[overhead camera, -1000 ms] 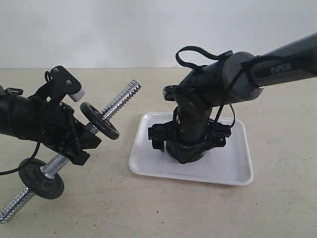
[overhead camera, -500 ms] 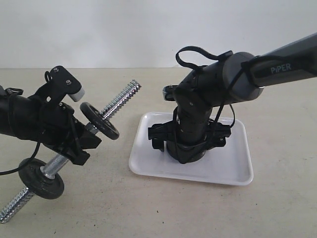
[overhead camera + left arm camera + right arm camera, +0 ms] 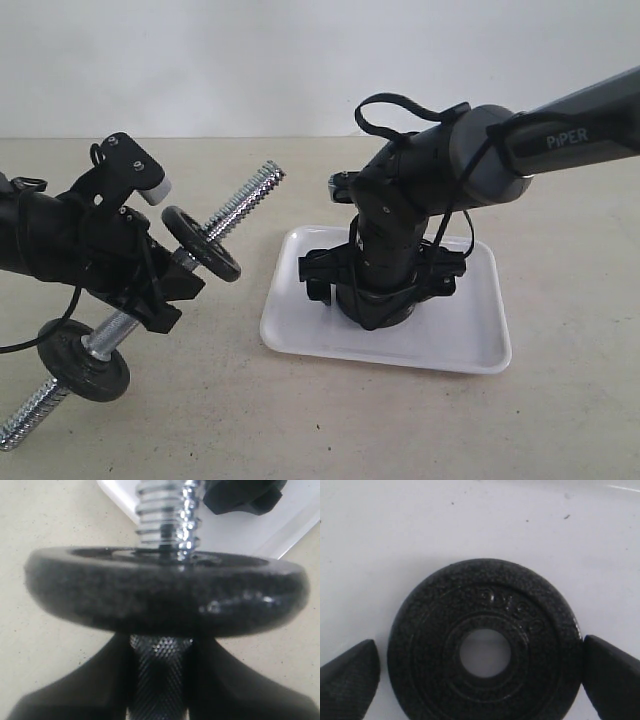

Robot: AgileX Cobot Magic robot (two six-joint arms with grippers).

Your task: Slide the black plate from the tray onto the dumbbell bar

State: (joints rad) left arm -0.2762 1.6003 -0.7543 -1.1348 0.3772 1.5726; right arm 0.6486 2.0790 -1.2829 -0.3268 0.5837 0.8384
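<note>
Pale beige matte tabletop (image 3: 560,420), finely speckled, its far edge meeting a plain white wall (image 3: 250,60). Lying directly on it: one shallow glossy white rectangular tray (image 3: 470,352) with rounded corners and a low raised rim, set flat, right of the middle and well clear of the far edge. Toward the near left corner, the low end of a tilted slim chrome dumbbell bar (image 3: 245,205) with threaded ends, and a round black iron disc (image 3: 85,362) threaded on it, sit close above the surface; whether either touches it cannot be told.
</note>
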